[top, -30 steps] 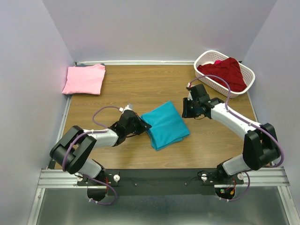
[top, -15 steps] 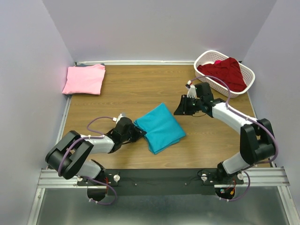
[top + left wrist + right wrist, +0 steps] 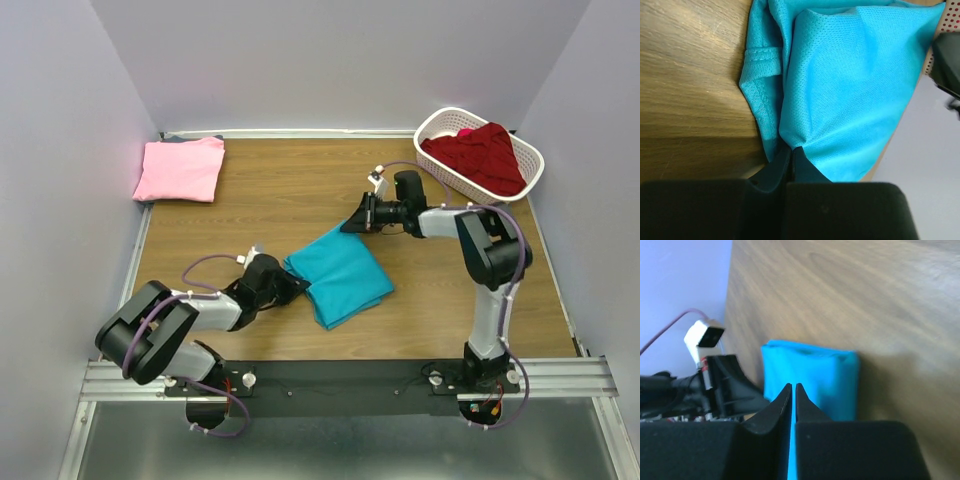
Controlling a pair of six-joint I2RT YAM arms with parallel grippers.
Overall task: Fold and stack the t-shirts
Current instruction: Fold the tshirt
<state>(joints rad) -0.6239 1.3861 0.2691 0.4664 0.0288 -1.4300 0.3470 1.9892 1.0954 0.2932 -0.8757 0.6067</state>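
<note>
1. The teal shirt lies folded small near the middle of the table, one corner pointing away from the arms. The pink shirt sits folded at the far left corner. The red shirt is heaped unfolded in the basket at the far right.
2. The left gripper is clenched on the teal's near-left corner. Its wrist view shows the cloth pinched right at the fingertips, with a hemmed layer bulging loose beside the grip.
3. The right gripper is at the teal's far corner, jaws drawn nearly together with only a slit between. I cannot tell whether it presses the cloth or hangs just above it, and I see nothing caught in it.
4. To my eye the step is getting the folded teal across to the pink to start the stack.
5. The pinch looks shallow and may hold only some layers, so a deeper bite through the whole thickness seems wise before any pull.
6. The right side should take the opposite corner, so the bundle travels flat rather than dangling from one point and falling open.
7. A low, slow carry, then a square landing on the pink with edges matched, should spare a refold.
8. The red waits in the basket for its turn.
</note>
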